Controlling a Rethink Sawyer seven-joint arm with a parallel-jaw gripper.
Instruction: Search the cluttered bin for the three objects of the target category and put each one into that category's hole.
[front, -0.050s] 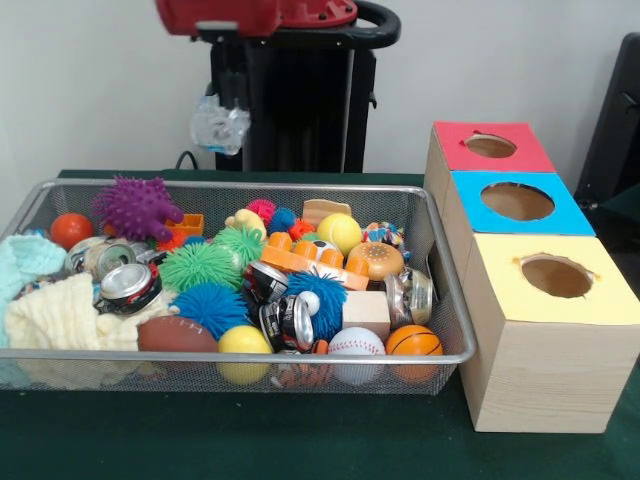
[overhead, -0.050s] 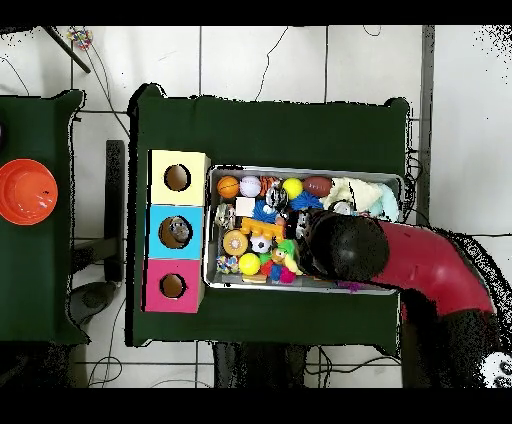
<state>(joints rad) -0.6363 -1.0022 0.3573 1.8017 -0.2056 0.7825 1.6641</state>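
A wire mesh bin (front, -0.050s: 240, 186) (overhead, -0.050s: 300, 170) is piled with mixed objects. Sports balls lie along its near side: a basketball (front, -0.050s: 413, 340), a baseball (front, -0.050s: 355, 343) and a brown football (front, -0.050s: 175, 333). Drink cans (front, -0.050s: 288, 322) (front, -0.050s: 128, 285) lie among spiky rubber balls in purple (front, -0.050s: 137, 207), green (front, -0.050s: 200, 265) and blue (front, -0.050s: 210, 305). Beside the bin stand three boxes with round holes: red (front, -0.050s: 455, 150), blue (front, -0.050s: 470, 205) and yellow (front, -0.050s: 610, 300). In the overhead view the red arm (overhead, -0.050s: 420, 265) reaches over one end of the bin and hides what is under it. The gripper itself shows in the front view.
Cream cloth (front, -0.050s: 60, 315) and teal cloth (front, -0.050s: 25, 262) fill the bin's left end. A wooden block (front, -0.050s: 366, 310), an orange toy brick (front, -0.050s: 305, 255) and yellow balls (front, -0.050s: 339, 232) lie mid-bin. An orange bowl (overhead, -0.050s: 27, 190) sits on a separate side table.
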